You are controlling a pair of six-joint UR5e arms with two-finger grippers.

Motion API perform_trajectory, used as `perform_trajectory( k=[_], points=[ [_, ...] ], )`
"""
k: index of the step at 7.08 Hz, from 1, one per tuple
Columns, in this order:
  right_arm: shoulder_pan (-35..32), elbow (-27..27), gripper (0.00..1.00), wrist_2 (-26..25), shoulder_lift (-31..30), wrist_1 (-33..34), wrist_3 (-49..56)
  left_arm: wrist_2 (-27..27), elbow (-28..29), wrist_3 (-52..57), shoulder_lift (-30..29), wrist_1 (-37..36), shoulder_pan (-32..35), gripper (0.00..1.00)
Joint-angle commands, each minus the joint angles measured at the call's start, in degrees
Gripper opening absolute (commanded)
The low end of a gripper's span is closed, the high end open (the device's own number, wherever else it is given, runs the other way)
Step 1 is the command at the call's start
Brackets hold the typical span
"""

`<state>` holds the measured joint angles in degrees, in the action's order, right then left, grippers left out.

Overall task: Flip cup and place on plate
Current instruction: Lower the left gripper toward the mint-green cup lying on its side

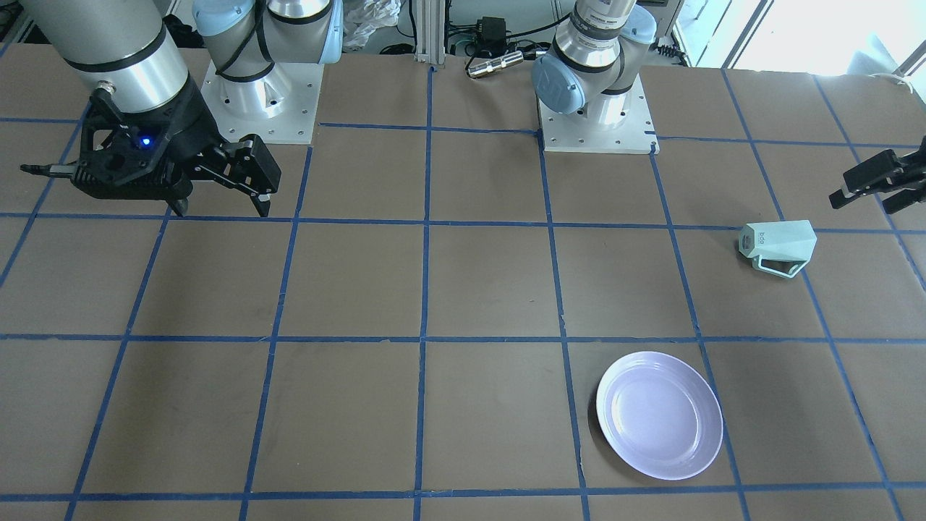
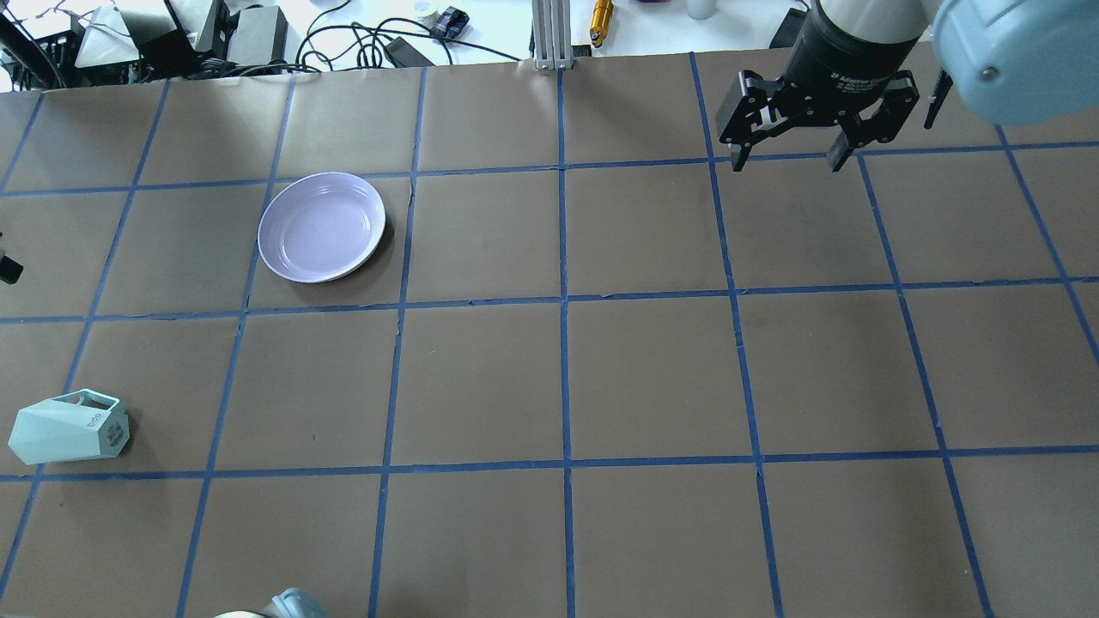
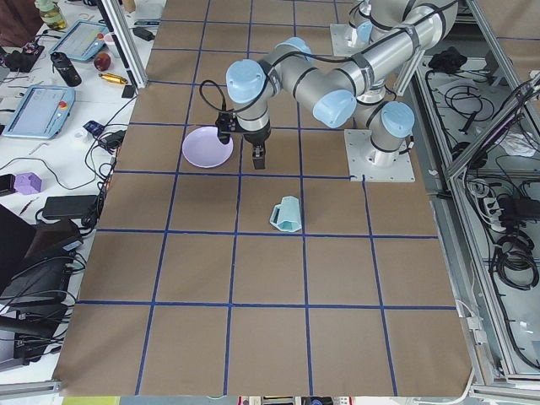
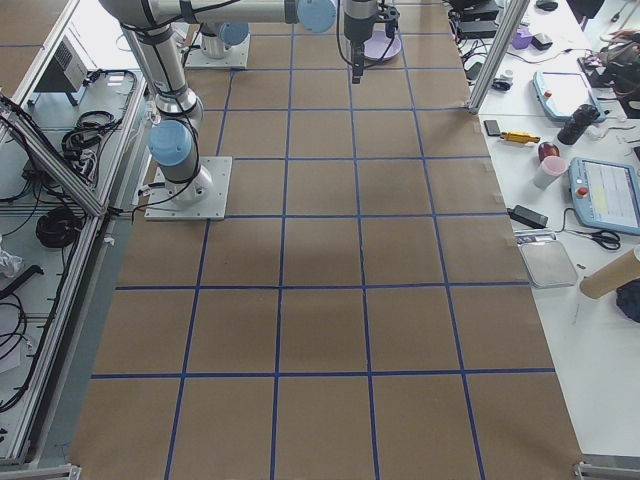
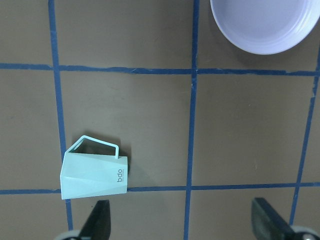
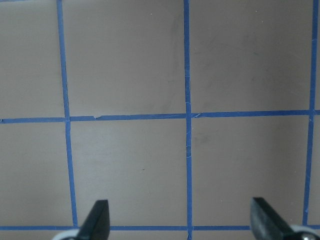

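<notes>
As seen from the front, the cup [image 1: 778,246] is laid on its side on the surface [image 1: 463,289], handle turned toward the plate [image 1: 660,415] and well apart from it. Right jaws are held wide open and empty. Overhead, the cup is seen near the surface's left edge. At the left wrist, left jaws are spread wide and empty, with the cup off to one side.

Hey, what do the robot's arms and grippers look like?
The left arm and right arm are silver-grey tubes with pale blue round joint caps. A black cable wraps the right one's base. The left gripper and right gripper are black with angular jaws; the right bears white lettering and a blue light.
</notes>
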<state>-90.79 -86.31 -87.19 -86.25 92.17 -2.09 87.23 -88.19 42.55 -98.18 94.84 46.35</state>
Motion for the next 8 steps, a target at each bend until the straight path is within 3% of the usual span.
perform_trajectory(
  k=[1,6,8],
  points=[
    [0.0,0.0,1.00,0.0,0.0,0.0,0.1,-2.8,-0.5,8.5,-4.5,-0.3,-6.9,1.00],
    [0.0,0.0,1.00,0.0,0.0,-0.1,0.0,-9.2,0.1,26.8,-17.5,-1.7,-17.5,1.00],
    [0.0,0.0,1.00,0.0,0.0,0.0,0.0,-11.7,0.0,29.0,-21.5,0.7,-20.4,1.00]
  ],
)
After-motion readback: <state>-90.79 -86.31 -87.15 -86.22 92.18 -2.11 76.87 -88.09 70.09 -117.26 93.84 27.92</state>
